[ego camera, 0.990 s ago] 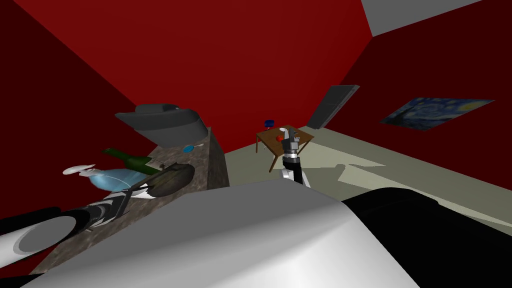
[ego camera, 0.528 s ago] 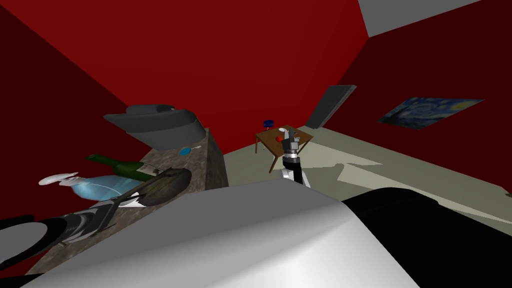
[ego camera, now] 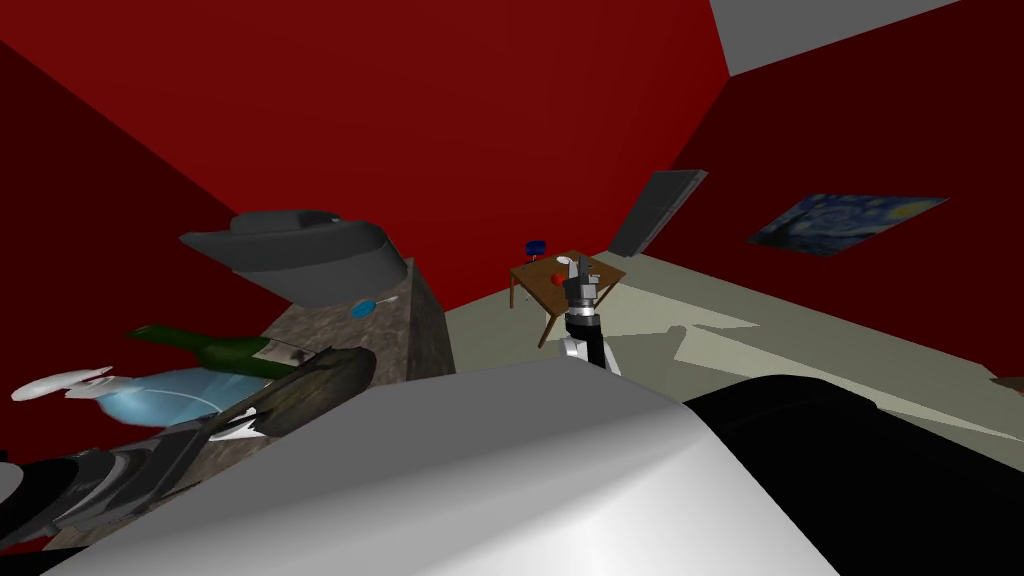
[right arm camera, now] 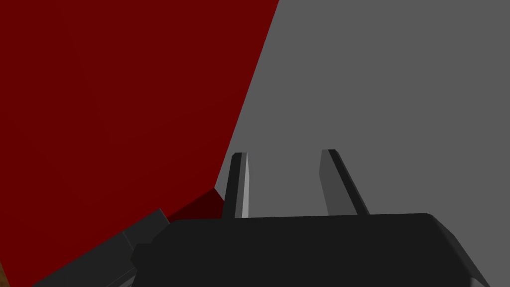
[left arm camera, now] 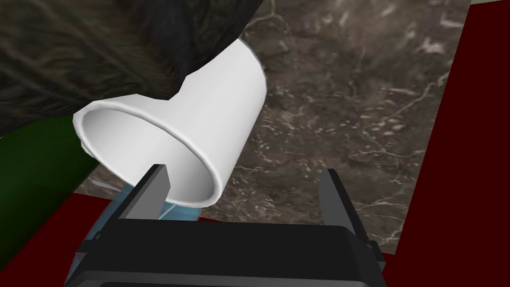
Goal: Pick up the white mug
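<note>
The white mug (left arm camera: 219,114) lies tilted on the marbled counter top (left arm camera: 348,99), its open mouth turned toward my left gripper (left arm camera: 244,194). That gripper is open. One of its fingers (left arm camera: 154,192) stands just in front of the mug's rim and the other is over bare counter. A dark rough-surfaced bowl-like thing (left arm camera: 99,45) covers the mug's far end. From the head camera, white bits of the mug (ego camera: 240,430) peek out below that dark thing (ego camera: 315,385), with my left forearm coming in from the lower left. My right gripper (ego camera: 578,268) is held up in mid-room, with a gap between its fingers.
On the counter (ego camera: 395,320) beside the mug lie a green bottle (ego camera: 215,350), a pale blue glassy piece (ego camera: 160,395) and a white dish-like piece (ego camera: 60,383). A grey basin shape (ego camera: 290,245) sits at the counter's far end. A small brown table (ego camera: 590,275) stands across the floor.
My head camera has swung, so the counter and its things have slid left and down in the picture. My left forearm has slid left with them. The right arm keeps its pose.
</note>
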